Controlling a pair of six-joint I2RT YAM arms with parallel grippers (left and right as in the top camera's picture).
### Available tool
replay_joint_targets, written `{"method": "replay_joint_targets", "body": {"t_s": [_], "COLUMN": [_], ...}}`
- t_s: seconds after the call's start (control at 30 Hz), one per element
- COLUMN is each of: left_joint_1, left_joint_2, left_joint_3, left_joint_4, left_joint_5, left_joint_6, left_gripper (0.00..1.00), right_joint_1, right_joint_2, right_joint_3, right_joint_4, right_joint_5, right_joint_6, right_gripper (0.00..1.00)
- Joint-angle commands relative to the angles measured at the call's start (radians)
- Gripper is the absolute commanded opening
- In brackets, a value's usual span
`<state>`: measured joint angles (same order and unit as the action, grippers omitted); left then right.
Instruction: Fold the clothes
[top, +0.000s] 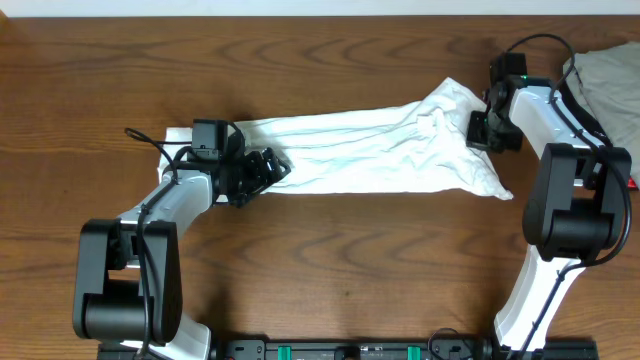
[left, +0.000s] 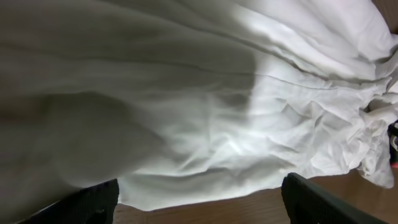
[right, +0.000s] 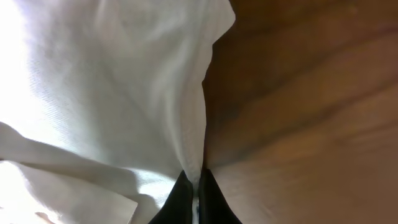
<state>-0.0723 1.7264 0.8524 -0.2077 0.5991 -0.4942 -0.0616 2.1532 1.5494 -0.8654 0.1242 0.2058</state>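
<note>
Across the middle of the table (top: 350, 260), the white T-shirt (top: 370, 150) lies drawn out into a long, wrinkled band running left to right. It is narrower at its left end and bunched into thicker folds at its right.

The left arm (top: 165, 205) rises from its base at the near-left corner and reaches forward and inward. Its wrist is turned so that the left fingers (left: 93, 202) point steeply down over the shirt, a little in from its left end. In the left wrist view those fingers stand spread wide, one at each lower corner. The shirt's near hem runs between them just above bare wood.

The right arm (top: 560, 180) stands at the near-right corner, its lower link upright and its white forearm stretched away towards the far edge. It then bends inward at the wrist to meet the shirt's right end. The right fingers (right: 180, 199) are pressed together, pinching a thin fold at the edge of the white cloth, with brown wood showing beside it.

A heap of grey-beige garments (top: 605, 65) lies at the far-right corner, just behind the right arm and apart from the shirt.
</note>
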Motion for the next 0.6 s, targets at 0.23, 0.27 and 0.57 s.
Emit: {"method": "replay_joint_targets", "body": {"t_s": [0.23, 0.27, 0.57], "left_joint_1": [-0.002, -0.001, -0.001], "left_joint_2": [0.035, 0.031, -0.033], "left_joint_3": [-0.030, -0.030, -0.030], "left_joint_4": [-0.005, 0.005, 0.009], "left_joint_5": [0.012, 0.026, -0.006], "left_joint_6": [0.000, 0.004, 0.097], "left_gripper": [0.87, 0.87, 0.87], "right_joint_1": [-0.004, -0.008, -0.045], "right_joint_2": [-0.011, -0.017, -0.088], "right_joint_3": [0.040, 0.055, 0.194], "right_joint_4": [-0.086, -0.104, -0.264], "right_joint_5": [0.226, 0.242, 0.291], "right_joint_6": [0.124, 0.141, 0.246], "right_gripper": [0.50, 0.63, 0.81]}}
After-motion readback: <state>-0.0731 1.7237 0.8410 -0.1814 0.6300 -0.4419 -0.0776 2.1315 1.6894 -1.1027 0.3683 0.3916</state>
